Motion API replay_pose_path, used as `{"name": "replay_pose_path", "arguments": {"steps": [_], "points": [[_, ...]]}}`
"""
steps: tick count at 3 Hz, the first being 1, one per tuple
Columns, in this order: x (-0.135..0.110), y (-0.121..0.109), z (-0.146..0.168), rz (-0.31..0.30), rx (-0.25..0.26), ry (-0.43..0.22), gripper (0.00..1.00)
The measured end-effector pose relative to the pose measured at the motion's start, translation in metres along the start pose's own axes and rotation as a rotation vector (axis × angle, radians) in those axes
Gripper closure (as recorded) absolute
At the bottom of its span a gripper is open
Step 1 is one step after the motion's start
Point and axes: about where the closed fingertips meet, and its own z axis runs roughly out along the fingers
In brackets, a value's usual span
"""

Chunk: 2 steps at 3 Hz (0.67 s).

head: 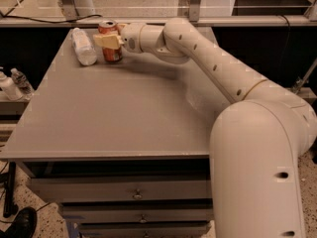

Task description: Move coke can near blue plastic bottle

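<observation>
The coke can, red with a silver top, stands upright at the far left of the grey table. The blue plastic bottle, clear and ribbed, lies on its side just left of the can, a small gap apart. My gripper reaches in from the right and is opening around the coke can. One pale finger crosses the can's front; the other is hidden behind it. The can's base looks to rest on the table.
My white arm spans the table's right half from the near right. Small bottles stand on a low shelf left of the table. Drawers sit under the front edge. A metal rail runs behind the table.
</observation>
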Motion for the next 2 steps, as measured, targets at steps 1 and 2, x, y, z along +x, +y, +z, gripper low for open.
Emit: {"name": "replay_pose_path", "arguments": {"steps": [1,2], "points": [[0.0006,0.0014,-0.0022,0.002,-0.003,0.001,0.13],[0.0002,0.0038,-0.0062,0.003,-0.009,0.005,0.0]]}}
